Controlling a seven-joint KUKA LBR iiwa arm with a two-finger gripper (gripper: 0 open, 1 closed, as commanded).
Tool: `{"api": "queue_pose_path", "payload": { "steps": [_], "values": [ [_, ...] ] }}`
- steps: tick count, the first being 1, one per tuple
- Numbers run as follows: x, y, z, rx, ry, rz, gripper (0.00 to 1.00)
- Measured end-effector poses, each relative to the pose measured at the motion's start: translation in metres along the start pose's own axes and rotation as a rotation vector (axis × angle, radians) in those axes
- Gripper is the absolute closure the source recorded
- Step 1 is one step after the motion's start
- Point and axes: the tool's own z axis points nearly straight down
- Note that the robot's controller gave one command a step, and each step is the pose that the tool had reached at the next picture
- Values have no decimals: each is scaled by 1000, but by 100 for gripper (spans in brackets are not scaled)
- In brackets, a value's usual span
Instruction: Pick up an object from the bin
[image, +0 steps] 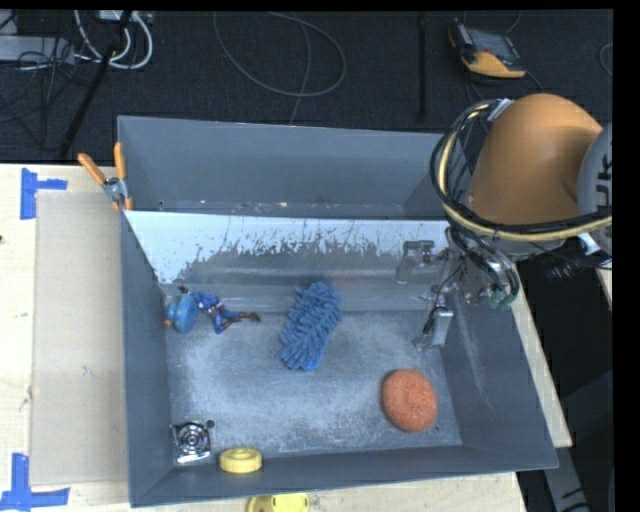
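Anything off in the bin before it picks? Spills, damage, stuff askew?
Nothing spilled or damaged. The blue shaggy mitt, blue toy figure, orange ball, yellow disc and small metal piece lie apart on the bin floor. Only oddity: pale scuff streaks on the back wall.

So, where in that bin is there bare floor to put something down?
The widest bare patch lies between the blue shaggy cloth, the rough orange ball and the flat yellow disc. It's tighter at right, where the gripper hangs near the ball.
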Motion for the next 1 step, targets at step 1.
{"api": "queue_pose_path", "payload": {
  "steps": [1],
  "values": [
    [-1, 0, -5, 1, -9, -1, 0]
  ]
}}
